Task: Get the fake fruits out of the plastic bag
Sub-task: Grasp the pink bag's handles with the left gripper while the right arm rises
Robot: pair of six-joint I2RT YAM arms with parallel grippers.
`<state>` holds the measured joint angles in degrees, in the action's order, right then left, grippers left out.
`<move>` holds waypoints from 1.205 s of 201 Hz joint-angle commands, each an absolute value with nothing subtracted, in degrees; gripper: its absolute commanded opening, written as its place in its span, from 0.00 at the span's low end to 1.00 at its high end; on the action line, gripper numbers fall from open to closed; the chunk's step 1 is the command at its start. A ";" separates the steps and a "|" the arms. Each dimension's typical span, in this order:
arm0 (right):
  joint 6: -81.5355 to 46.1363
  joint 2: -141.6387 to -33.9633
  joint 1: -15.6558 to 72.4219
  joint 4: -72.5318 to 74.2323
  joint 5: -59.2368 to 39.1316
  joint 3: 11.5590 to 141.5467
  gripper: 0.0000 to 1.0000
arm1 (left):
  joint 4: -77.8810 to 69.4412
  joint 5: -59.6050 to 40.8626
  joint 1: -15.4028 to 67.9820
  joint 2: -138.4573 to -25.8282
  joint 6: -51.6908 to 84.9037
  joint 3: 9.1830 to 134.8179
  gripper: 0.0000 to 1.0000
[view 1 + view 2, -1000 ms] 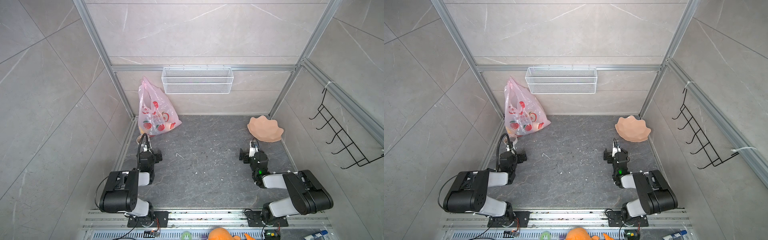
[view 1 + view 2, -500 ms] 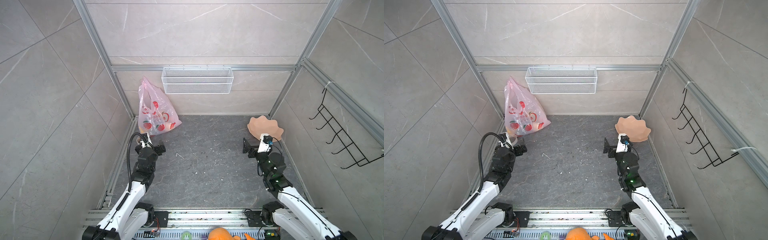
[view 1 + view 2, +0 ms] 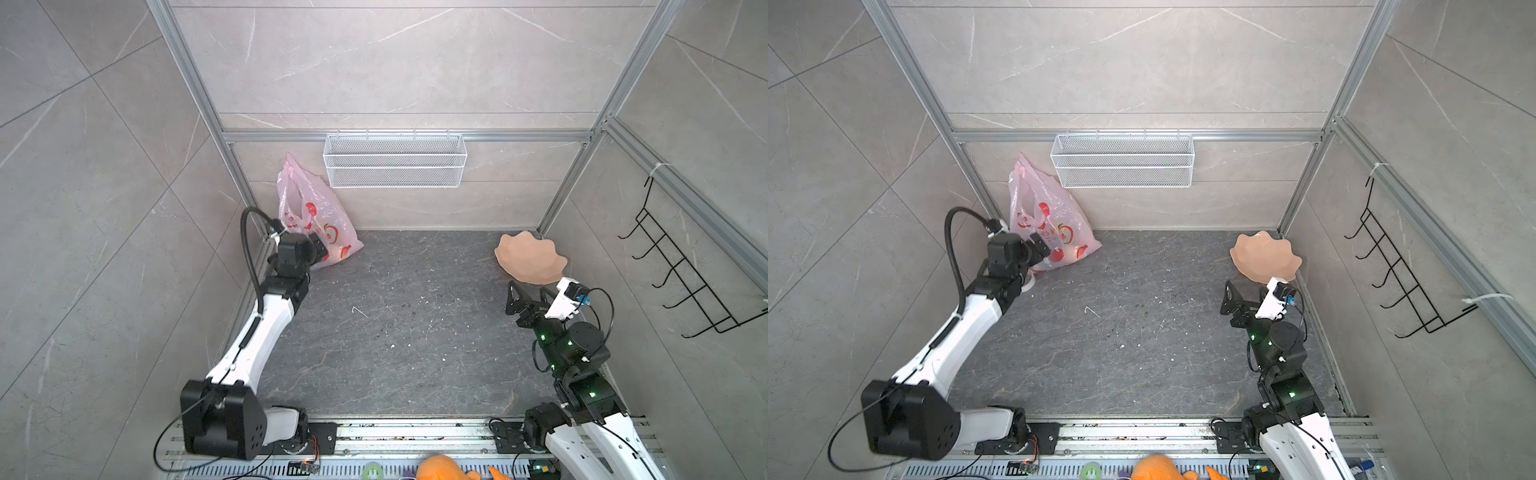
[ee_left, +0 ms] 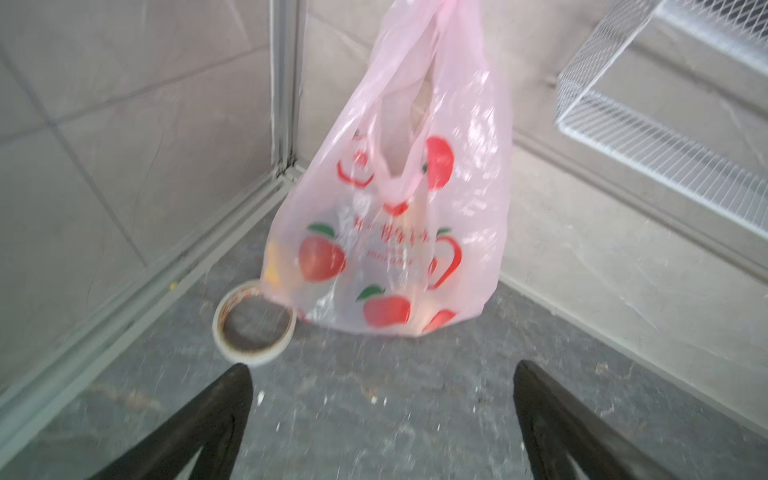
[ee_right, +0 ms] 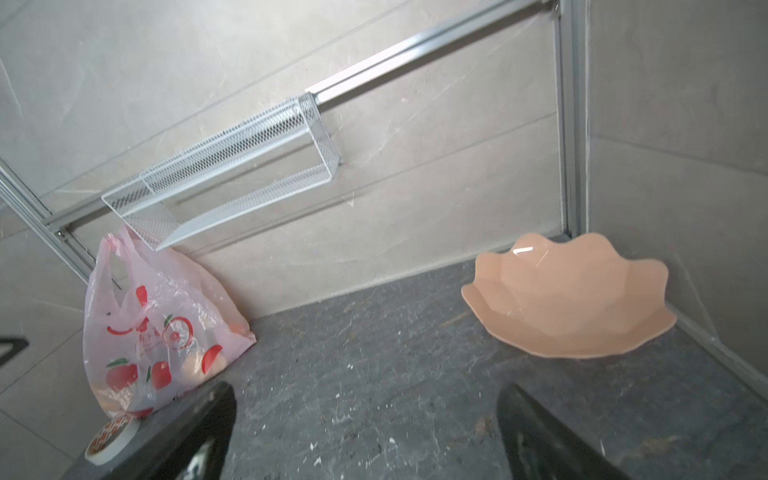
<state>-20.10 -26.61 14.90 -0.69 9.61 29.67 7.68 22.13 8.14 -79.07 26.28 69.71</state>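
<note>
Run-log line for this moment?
left tool open, facing translucent pink plastic bag | right tool open, near peach wavy plate | nothing held

The big pale grey tile walls (image 3: 395, 62) stand on three sides; shiny silver metal bars (image 3: 407, 136) run along them and up the corners; a white wire mesh basket (image 3: 395, 166) hangs on the back wall; a black wire hook rack (image 3: 685, 261) hangs on the right wall; the dark grey stone floor (image 3: 395, 332) has little white crumbs on it; the light is soft and even.
</note>
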 commanded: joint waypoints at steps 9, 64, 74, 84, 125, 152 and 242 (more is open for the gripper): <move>-21.71 -26.26 15.11 -1.95 6.83 27.70 0.99 | 10.65 22.48 5.12 -89.01 20.20 86.38 1.00; -22.41 -27.24 15.11 -0.38 5.46 26.44 1.00 | 9.61 17.48 -0.24 -108.94 16.39 110.04 0.99; -22.45 -27.47 15.12 -0.02 5.18 26.13 1.00 | 8.84 15.68 -0.75 -112.11 15.40 113.59 1.00; -22.50 -27.83 15.11 0.40 4.80 25.91 1.00 | 7.69 13.98 -1.06 -114.77 14.55 116.37 1.00; -22.75 -31.42 15.11 2.03 2.70 25.67 1.00 | 3.89 6.57 -2.38 -125.29 14.76 127.82 1.00; -22.76 -33.44 15.08 2.33 1.39 25.79 1.00 | 6.10 6.95 -2.95 -133.00 14.84 139.49 1.00; -22.85 -34.49 15.11 3.48 -0.52 24.26 1.00 | -6.49 6.65 -2.81 -146.41 20.10 145.69 0.65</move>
<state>-22.31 -34.13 14.90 1.67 0.54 25.12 0.08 8.51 -2.57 -144.94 17.02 143.39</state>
